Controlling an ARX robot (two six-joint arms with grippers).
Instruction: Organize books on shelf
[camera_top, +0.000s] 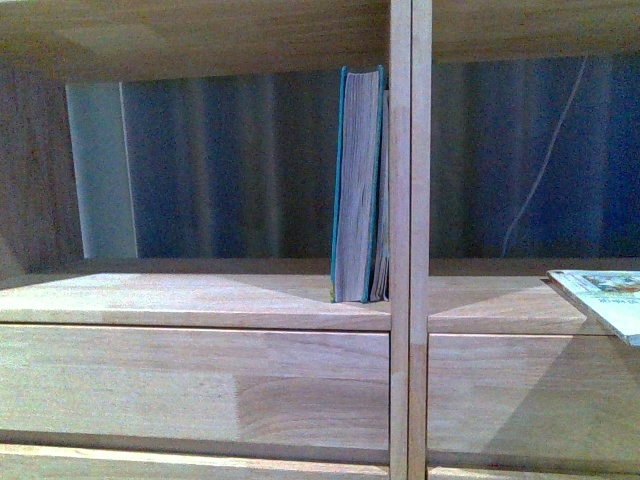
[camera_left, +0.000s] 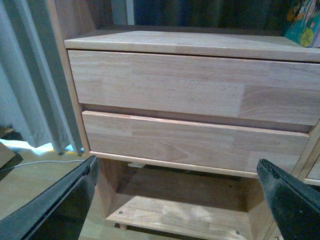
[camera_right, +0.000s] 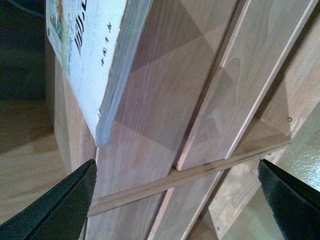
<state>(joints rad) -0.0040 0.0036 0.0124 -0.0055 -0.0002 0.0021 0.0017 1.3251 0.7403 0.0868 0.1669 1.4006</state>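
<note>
Right gripper (camera_right: 176, 167) gapes just beside white paperback (camera_right: 95, 65).

White paperback (camera_right: 85, 55) juts off shelf (camera_right: 200, 100); gripper (camera_right: 176, 170) spread, empty.

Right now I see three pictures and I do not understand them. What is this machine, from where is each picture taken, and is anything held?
This is a robot with two arms, each ending in a two-fingered gripper. The front picture comes from a camera on its body, facing a light wooden shelf. A thick teal-covered book stands upright beside the central divider; a thin white paperback lies flat in the right compartment. The other two pictures come from cameras on the wrists; the black wedges are gripper fingers. The left gripper faces the plain drawer fronts; the right gripper is close to the paperback. Both are open and hold nothing.
</note>
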